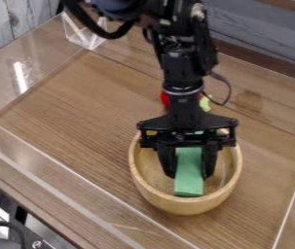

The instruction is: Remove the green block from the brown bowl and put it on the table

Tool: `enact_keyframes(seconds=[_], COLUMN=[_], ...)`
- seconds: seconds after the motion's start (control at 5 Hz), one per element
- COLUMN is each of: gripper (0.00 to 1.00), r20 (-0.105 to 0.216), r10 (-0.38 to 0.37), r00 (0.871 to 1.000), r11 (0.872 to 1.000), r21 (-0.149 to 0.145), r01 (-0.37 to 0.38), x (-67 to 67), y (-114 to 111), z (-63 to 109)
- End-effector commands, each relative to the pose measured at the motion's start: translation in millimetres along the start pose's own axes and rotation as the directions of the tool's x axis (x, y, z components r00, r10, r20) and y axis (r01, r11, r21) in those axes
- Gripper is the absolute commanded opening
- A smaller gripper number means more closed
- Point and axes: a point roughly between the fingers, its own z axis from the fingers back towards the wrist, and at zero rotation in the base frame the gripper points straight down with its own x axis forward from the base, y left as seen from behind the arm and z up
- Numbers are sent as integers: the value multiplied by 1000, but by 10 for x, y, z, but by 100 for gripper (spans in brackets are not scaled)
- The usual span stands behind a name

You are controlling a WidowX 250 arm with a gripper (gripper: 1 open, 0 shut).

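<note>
Surroundings first. We note a red round toy fruit point(178, 96) with a green bit at its right side, lying on the table point(72, 107) behind the brown bowl point(154, 188); most of it is hidden by the arm's column, so we see only slivers on either side. Clear acrylic walls point(26, 68) run along the table's far-left and near-left edges, and another pane shows at the right edge. A small clear triangular piece point(82, 34) stands at the far corner. A pale plank surface lies beyond the walls at upper left.

Obstructions: the black arm point(182, 53) passes directly in front of the fruit, and the fingers point(158, 156) cover the upper part of the bowl's interior and the top end of the green block point(193, 175).

Arm pose: it comes in from the top of the frame and drops almost straight down, wrist above the bowl's far rim, gripper point(186, 154) pointing steeply downward into the bowl.

Pincer: narrow, its two dark fingers pinched on the top end of the green block.

Green block: inside the brown bowl, standing on end and leaning slightly, its lower end low near the bowl's floor; we cannot tell whether it touches. The bowl sits on the table toward the near-right.
</note>
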Motion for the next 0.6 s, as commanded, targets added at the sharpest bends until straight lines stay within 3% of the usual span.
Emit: enact_keyframes(seconds=[0.0,0.4], gripper=[0,0], r20=[52,19], r10=[11,-118], r00=[999,993], r11=[999,993], r21=[-41,-10], r01=[-8,118], x=[33,-72], y=[-163,-150], z=[171,-37])
